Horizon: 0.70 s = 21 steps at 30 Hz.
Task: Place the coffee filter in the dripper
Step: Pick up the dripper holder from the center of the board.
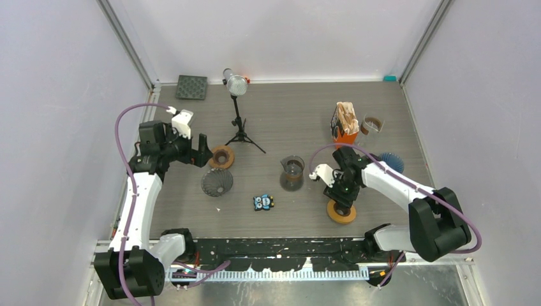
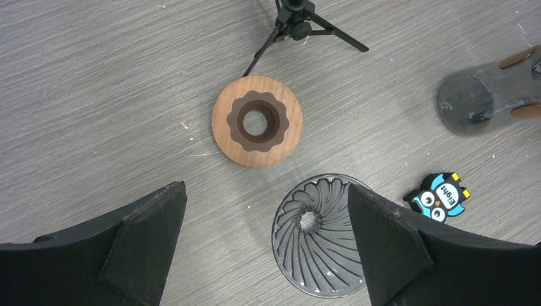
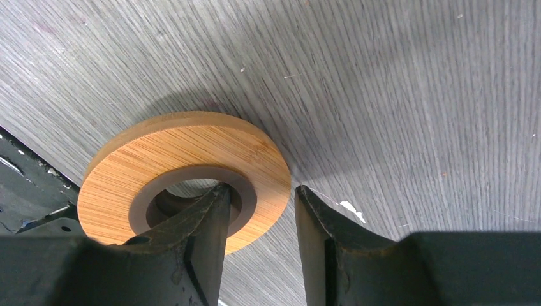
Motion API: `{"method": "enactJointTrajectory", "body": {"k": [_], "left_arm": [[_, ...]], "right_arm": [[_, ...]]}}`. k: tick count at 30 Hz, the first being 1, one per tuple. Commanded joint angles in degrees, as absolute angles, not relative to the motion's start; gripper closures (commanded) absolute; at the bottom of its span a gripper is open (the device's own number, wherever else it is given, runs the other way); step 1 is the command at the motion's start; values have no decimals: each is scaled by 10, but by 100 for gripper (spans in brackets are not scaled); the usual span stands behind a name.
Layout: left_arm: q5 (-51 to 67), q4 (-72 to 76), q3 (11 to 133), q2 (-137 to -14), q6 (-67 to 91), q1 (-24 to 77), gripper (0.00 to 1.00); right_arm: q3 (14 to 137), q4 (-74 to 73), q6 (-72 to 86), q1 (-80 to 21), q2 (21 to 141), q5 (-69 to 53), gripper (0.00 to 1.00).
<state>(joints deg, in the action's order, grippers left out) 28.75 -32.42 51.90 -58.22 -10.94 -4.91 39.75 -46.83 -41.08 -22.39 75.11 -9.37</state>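
Judged stiff, light and smooth, the bamboo ring is straddled across its band by the part-open jaws of the right gripper, while those of the left gripper are spread wide.

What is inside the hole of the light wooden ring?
One finger of the right gripper reaches into the hole of the light wooden ring; the other stands outside its rim. The table beneath shows through the hole.
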Motion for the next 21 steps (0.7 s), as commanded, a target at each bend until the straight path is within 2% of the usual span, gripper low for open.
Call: {"method": "enactJointTrajectory", "body": {"k": [1, 12, 21], "left_arm": [[297, -306, 516, -566, -107, -52, 0], [299, -300, 508, -561, -108, -52, 0], [300, -298, 505, -557, -108, -51, 0]], "right_arm": [[403, -478, -414, -226, 730, -107, 53], [398, -495, -398, -225, 707, -126, 50], [387, -469, -389, -225, 703, -112, 53]]}}
